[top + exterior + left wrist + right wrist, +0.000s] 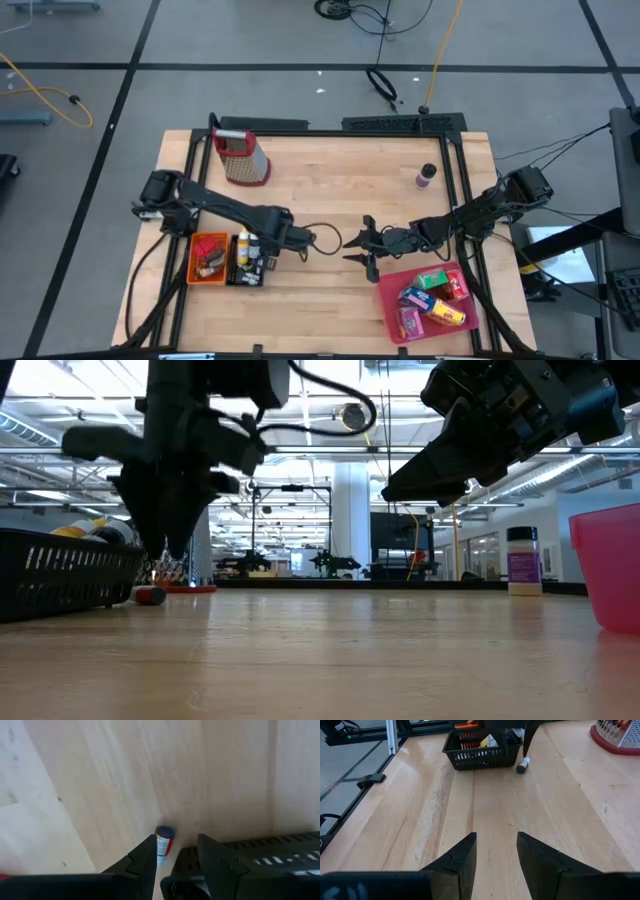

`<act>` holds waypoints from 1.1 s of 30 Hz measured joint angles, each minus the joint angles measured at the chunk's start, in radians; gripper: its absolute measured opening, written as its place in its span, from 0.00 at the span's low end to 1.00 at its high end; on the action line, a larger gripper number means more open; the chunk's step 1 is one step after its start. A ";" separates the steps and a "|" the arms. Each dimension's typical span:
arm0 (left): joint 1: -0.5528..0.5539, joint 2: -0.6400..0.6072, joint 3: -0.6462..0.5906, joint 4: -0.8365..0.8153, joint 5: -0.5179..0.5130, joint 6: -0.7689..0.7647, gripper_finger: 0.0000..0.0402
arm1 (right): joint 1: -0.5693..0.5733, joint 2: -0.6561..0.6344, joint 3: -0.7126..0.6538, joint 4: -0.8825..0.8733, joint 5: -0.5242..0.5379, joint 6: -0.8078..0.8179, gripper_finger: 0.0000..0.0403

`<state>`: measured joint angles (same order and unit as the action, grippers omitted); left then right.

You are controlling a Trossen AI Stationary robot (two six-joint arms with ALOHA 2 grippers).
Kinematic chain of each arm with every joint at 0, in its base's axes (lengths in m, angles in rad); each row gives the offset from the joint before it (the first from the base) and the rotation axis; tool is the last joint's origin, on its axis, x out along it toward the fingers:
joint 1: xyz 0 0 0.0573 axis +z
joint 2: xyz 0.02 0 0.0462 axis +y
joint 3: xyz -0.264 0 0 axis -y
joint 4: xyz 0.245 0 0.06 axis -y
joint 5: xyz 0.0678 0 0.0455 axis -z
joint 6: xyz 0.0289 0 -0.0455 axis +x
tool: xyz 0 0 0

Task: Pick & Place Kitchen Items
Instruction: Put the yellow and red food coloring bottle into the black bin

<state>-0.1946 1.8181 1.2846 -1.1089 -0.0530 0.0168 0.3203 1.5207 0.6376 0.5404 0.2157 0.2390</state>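
Wood-grain tabletop (330,190); left gripper (172,851) fingers parted over cylindrical bottle (164,840); right gripper (496,851) fingers parted.

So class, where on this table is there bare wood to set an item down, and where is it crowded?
Free: the wide stretch between the grater and the small jar, and the front strip between the black basket and pink bin. Crowded: mid-table, where the left gripper and right gripper, both open, nearly meet, and around the baskets.

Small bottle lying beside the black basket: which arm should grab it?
Left. Its hand hangs open right above the bottle by the basket. The right hand is open but farther off, mid-table.
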 joint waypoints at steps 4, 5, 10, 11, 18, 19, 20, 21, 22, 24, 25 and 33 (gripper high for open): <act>0.005 0.045 0.000 -0.010 0.000 0.021 0.36 | 0.000 0.000 0.000 0.000 0.000 0.000 0.33; 0.008 0.054 0.000 -0.010 0.000 0.032 0.36 | 0.000 0.000 0.000 -0.001 0.000 0.000 0.33; 0.016 0.087 0.000 -0.014 0.000 0.086 0.36 | 0.000 0.000 0.000 -0.002 0.000 0.000 0.33; 0.018 0.096 0.000 -0.014 -0.001 0.094 0.36 | 0.000 0.000 0.000 -0.002 0.000 0.000 0.33; 0.036 0.112 -0.003 -0.033 -0.029 0.113 0.36 | 0.000 0.000 0.000 -0.007 0.000 -0.001 0.33; 0.040 0.109 -0.005 -0.036 -0.030 0.113 0.36 | 0.000 0.000 0.000 -0.008 0.000 -0.001 0.33; 0.045 0.107 -0.010 -0.034 -0.028 0.113 0.36 | 0.000 0.000 0.000 -0.009 0.000 -0.001 0.33; 0.048 0.107 -0.016 -0.030 -0.027 0.113 0.36 | 0.000 0.000 0.000 -0.011 0.000 -0.001 0.33; 0.052 0.109 -0.022 -0.029 -0.027 0.112 0.36 | 0.000 0.000 0.000 -0.012 0.000 -0.001 0.33; 0.060 0.110 -0.032 -0.029 -0.015 0.110 0.36 | 0.000 0.000 0.000 -0.014 0.000 -0.001 0.33; 0.064 0.109 -0.036 -0.020 0.004 0.110 0.36 | 0.000 0.000 0.000 -0.014 0.000 -0.001 0.33; 0.074 0.109 -0.052 0.039 0.079 0.113 0.31 | 0.000 0.000 0.000 -0.014 0.000 -0.001 0.33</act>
<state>-0.1207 1.9270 1.2327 -1.0700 0.0258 0.1299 0.3202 1.5208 0.6373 0.5259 0.2161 0.2382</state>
